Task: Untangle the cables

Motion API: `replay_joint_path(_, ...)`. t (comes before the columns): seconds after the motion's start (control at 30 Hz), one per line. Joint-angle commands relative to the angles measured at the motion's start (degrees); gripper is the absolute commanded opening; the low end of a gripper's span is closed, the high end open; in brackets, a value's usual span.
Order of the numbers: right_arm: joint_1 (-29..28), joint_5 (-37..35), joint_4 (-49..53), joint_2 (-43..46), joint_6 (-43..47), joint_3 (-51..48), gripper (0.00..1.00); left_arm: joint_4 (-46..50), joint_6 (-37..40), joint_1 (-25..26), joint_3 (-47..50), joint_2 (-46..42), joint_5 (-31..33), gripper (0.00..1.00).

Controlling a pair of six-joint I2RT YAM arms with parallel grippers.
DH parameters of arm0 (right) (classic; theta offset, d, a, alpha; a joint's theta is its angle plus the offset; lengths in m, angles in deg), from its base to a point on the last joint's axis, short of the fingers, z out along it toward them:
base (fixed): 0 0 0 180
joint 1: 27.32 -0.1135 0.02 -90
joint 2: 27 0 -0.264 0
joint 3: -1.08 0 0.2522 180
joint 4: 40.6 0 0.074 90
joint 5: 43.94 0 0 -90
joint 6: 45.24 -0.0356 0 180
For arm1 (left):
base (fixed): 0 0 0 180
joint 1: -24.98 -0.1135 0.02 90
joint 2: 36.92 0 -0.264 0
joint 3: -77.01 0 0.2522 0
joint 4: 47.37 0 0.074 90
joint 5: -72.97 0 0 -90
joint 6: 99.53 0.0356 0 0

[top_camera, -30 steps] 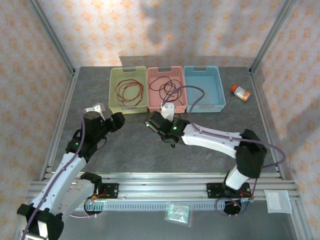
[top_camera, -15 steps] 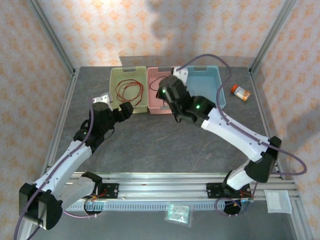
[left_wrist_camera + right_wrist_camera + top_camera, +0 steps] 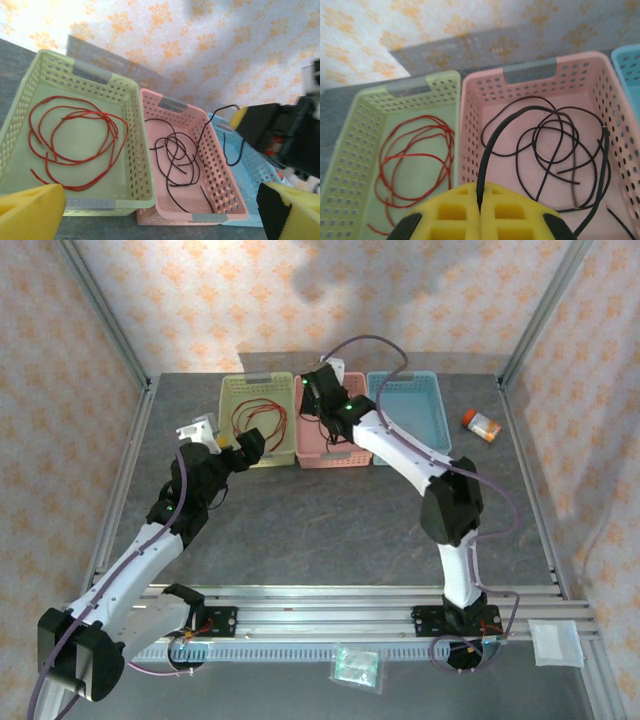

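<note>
Thin red cable (image 3: 75, 135) lies alone in far-left pale green perforated plastic basket (image 3: 136, 150), done. Black cables (image 3: 555, 145) loop together in pink basket (image 3: 575, 67), not yet separated. Right gripper (image 3: 480, 200) pinches one black strand; left gripper (image 3: 249, 447) is wide open, empty.

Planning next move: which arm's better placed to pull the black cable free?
Right. The right tool is shut on the black cable over the pink basket; the left tool is open and empty.

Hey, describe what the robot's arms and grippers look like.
The left arm and right arm have white shells, black joints, small green lights and a purple-grey hose each. The left gripper and right gripper have yellow foam pads.
</note>
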Motion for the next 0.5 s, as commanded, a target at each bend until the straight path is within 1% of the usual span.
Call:
replay_joint_path(0.0,0.8,2.0,0.3,-2.6,0.7,3.8,0.12,-3.6,3.3,-0.1,2.5,-1.8,6.0,0.99)
replay_joint_path(0.07,0.9,3.8,0.8,-3.7,0.0,5.2,0.28,-4.7,5.0,-0.1,4.2,-2.9,8.1,0.99)
replay_joint_path(0.13,0.9,5.0,0.4,-3.0,-0.4,5.3,0.52,-6.1,7.2,-0.4,6.2,-4.1,9.4,0.99)
replay_joint_path(0.17,0.9,4.9,0.0,-2.1,-0.5,4.8,0.62,-6.6,8.0,-0.5,6.9,-4.6,9.8,0.99)
replay_joint_path(0.23,0.9,3.6,-1.8,1.2,-0.5,1.5,0.84,-8.4,9.8,-1.3,8.9,-5.6,10.9,0.99)
replay_joint_path(0.27,0.9,2.6,-3.2,3.4,-0.4,-1.0,0.91,-9.5,11.2,-1.8,9.9,-6.1,10.4,0.99)
replay_joint_path(0.3,0.9,1.6,-5.6,6.3,-0.2,-5.2,0.96,-11.2,13.2,-2.4,11.4,-6.7,9.5,0.99)
replay_joint_path(0.33,1.0,0.4,-9.1,9.9,0.1,-10.6,0.98,-13.5,15.0,-2.7,13.4,-7.5,9.7,0.99)
replay_joint_path(0.4,1.3,-1.6,-17.4,17.3,0.9,-22.7,1.00,-19.4,17.6,-3.5,18.2,-9.2,11.4,0.99)
replay_joint_path(0.47,2.4,-2.7,-24.5,24.2,2.3,-34.1,1.00,-25.0,18.3,-5.4,22.4,-10.4,12.3,0.99)
